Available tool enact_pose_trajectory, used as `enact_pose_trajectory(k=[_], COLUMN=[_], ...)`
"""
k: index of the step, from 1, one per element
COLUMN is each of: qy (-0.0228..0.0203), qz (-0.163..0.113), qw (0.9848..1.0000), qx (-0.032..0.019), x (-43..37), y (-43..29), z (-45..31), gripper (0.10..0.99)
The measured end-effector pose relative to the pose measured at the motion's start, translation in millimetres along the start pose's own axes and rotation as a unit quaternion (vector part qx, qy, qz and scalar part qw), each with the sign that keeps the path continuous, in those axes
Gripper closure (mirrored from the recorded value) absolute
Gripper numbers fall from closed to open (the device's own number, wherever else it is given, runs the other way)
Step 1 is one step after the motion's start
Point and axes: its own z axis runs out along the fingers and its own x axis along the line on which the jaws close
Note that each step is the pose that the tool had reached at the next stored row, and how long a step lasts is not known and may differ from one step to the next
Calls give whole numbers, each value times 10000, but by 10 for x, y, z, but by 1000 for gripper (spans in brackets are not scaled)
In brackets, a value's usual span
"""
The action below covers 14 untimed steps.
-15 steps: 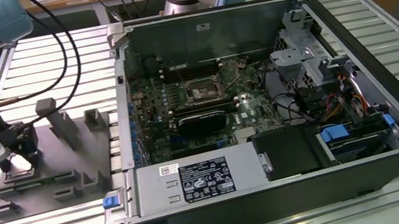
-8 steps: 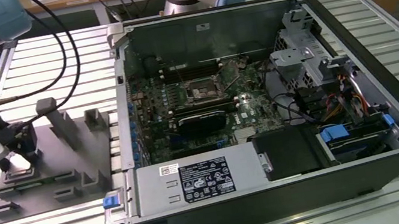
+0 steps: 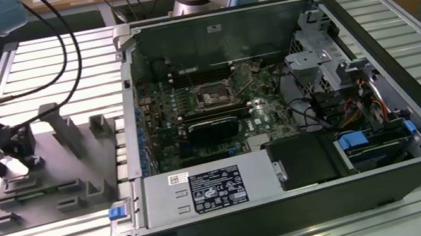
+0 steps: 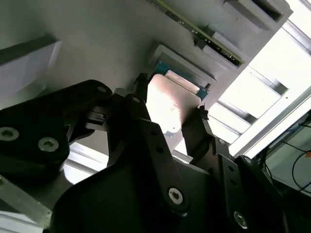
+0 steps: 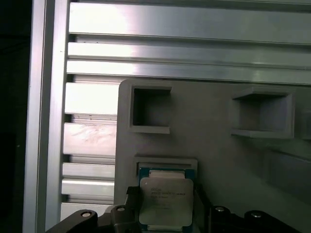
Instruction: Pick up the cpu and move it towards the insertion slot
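Observation:
The cpu [image 5: 164,203], a small square chip with a silvery top, lies at a shallow recess near one end of the grey tray [image 3: 67,180]. My gripper [image 3: 13,167] is low over that tray at the exterior view's left. In both wrist views its black fingers [image 4: 199,126] stand against two opposite sides of the cpu [image 4: 170,104], so the gripper [image 4: 170,111] is shut on it. Whether the chip is lifted off the recess I cannot tell. The insertion slot [image 3: 214,95] is the dark square socket in a metal bracket on the board inside the open computer case.
The grey tray carries upright posts [image 3: 67,132] and further recesses [image 5: 149,109]. The open case [image 3: 278,113] fills the middle and right, with a long black card [image 3: 212,129] just below the socket. Cables [image 3: 53,48] hang over the slatted metal table [image 3: 59,85].

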Motion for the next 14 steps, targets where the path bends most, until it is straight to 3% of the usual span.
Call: enact_pose_trajectory(k=[6,14], qy=[0,0], qz=[0,0], qw=[10000,10000], qx=[-2,-2], x=[0,2], y=[1,1], z=[-81,-110], gripper=[553,553])
